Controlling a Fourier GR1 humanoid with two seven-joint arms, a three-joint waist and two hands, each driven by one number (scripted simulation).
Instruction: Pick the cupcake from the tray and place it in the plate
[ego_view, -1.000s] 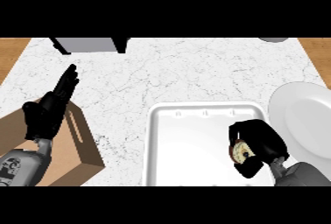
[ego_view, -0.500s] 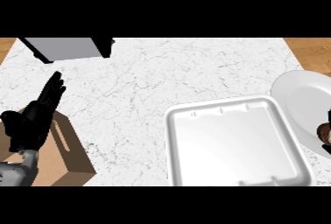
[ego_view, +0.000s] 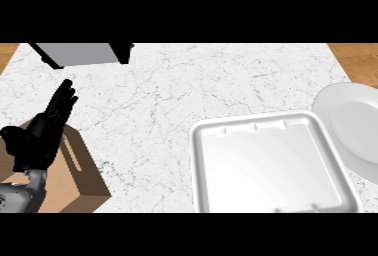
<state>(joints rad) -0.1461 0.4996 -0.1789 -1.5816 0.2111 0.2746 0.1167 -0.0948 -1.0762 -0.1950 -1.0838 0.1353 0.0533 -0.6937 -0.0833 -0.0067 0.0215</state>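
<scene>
The white tray (ego_view: 273, 167) lies at the lower right of the marble counter with nothing in it. The white plate (ego_view: 354, 130) sits just right of the tray, cut off by the view's right edge, and shows nothing on it. No cupcake shows anywhere. My left hand (ego_view: 40, 135) rests open at the left, fingers straight and pointing up, above the brown box. My right hand is out of view.
A brown cardboard box (ego_view: 70, 180) stands at the lower left under my left forearm. A grey appliance (ego_view: 81, 52) sits at the counter's far left edge. Wooden floor (ego_view: 358, 57) shows past the counter's right corner.
The view has shifted, so the tray and plate sit further right. My right hand with the cupcake moved right and has left the view. The left hand stays still.
</scene>
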